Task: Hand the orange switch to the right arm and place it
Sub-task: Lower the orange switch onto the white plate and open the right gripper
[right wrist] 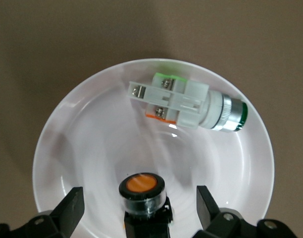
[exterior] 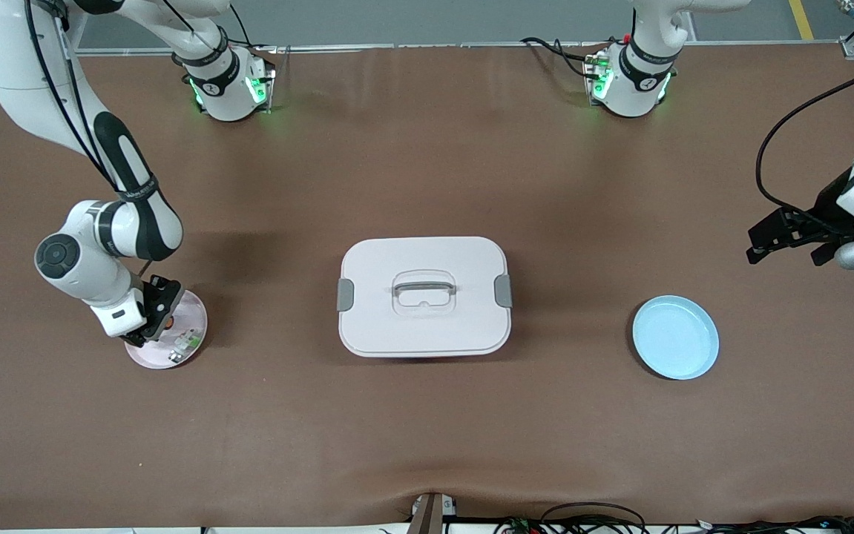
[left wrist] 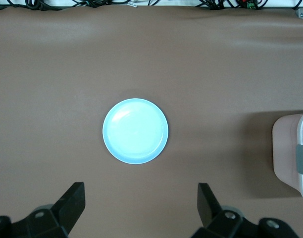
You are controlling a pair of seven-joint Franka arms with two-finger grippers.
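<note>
The orange switch [right wrist: 141, 191], a stubby black cylinder with a round orange face, rests in the pale pink plate [right wrist: 82, 144] at the right arm's end of the table. My right gripper [right wrist: 140, 198] is low over that plate [exterior: 193, 308] and open. The switch [exterior: 168, 323] sits between its fingers [right wrist: 72, 203] with a gap on each side, so nothing is gripped. Near the other end of the table my left gripper [exterior: 786, 252] hangs open and empty in the air. Its fingers [left wrist: 75, 196] are spread wide above bare table beside the light blue plate [left wrist: 135, 131].
A green-white-grey part [right wrist: 186, 101] lies in the pink plate beside the switch. A white lidded box [exterior: 424, 297] with grey latches and a handle stands mid-table. The blue plate [exterior: 675, 337] holds nothing. Cables run along the table edge nearest the front camera.
</note>
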